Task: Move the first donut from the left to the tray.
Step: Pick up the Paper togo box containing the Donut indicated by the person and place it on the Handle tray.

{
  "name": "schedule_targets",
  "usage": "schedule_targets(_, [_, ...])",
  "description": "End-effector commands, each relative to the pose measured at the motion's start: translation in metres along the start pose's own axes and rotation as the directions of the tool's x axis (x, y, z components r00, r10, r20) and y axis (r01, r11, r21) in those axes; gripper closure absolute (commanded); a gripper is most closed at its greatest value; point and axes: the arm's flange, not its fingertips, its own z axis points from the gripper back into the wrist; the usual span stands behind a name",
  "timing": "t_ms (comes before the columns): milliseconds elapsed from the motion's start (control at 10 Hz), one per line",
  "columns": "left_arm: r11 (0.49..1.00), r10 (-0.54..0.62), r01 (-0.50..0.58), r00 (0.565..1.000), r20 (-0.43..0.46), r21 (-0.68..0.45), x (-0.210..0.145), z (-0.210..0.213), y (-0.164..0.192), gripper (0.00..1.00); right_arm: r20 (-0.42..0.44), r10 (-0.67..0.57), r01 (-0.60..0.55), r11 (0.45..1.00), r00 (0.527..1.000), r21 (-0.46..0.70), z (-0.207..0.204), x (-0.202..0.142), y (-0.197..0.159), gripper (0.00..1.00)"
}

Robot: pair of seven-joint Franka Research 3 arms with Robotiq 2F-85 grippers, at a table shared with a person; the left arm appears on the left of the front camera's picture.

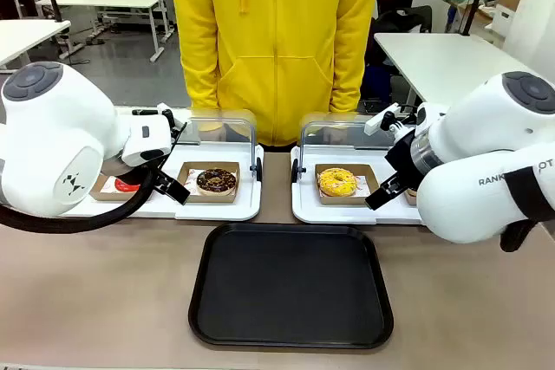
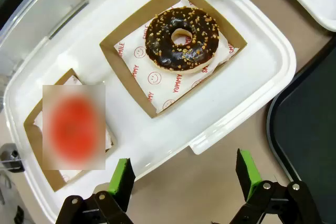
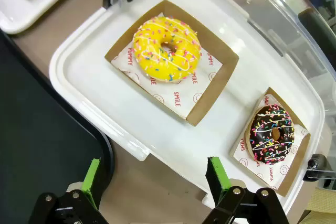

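The first donut from the left, a red glazed ring (image 1: 127, 185) in a brown cardboard holder, sits at the left end of a white display tray (image 1: 227, 210) and is partly hidden behind my left arm. In the left wrist view this red donut (image 2: 73, 124) lies up and left of my left gripper (image 2: 184, 182), which hovers open and holds nothing near the display tray's front edge. The black tray (image 1: 290, 288) lies bare at the table's centre front. My right gripper (image 3: 155, 182) is open over the other display tray's front edge.
A chocolate donut with nuts (image 2: 181, 38) sits beside the red one. The right display tray (image 1: 305, 205) holds a yellow donut (image 3: 167, 49) and a chocolate sprinkled donut (image 3: 271, 134). Clear lids stand raised behind both display trays. A person in a yellow hoodie (image 1: 273, 41) stands at the far side.
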Motion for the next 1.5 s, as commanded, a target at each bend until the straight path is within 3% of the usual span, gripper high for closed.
schedule_targets(0, [1.000,0.000,0.000,1.000,0.000,0.000,0.000,0.000,0.000,0.00,0.000,0.000,0.000,1.000,1.000,0.000,0.000,0.000,0.000,0.00])
schedule_targets(900, [1.000,0.000,0.000,1.000,0.000,0.000,0.000,0.000,0.000,0.00,0.000,0.001,-0.001,1.000,1.000,0.000,0.000,0.000,0.000,0.00])
schedule_targets(1000, [0.996,-0.010,0.009,1.000,-0.010,-0.091,0.016,0.026,0.013,0.00,0.019,-0.006,0.006,1.000,1.000,0.006,0.025,0.028,-0.017,0.00])
schedule_targets(1200, [0.986,-0.041,0.045,0.999,0.029,-0.158,0.043,0.083,0.049,0.00,0.046,-0.043,0.040,0.998,0.998,0.058,0.073,0.065,-0.051,0.00])
schedule_targets(1400, [0.951,-0.140,0.150,0.989,0.057,-0.271,0.056,0.132,0.090,0.00,0.065,-0.046,0.035,0.985,0.997,0.167,0.111,0.067,-0.102,0.00])
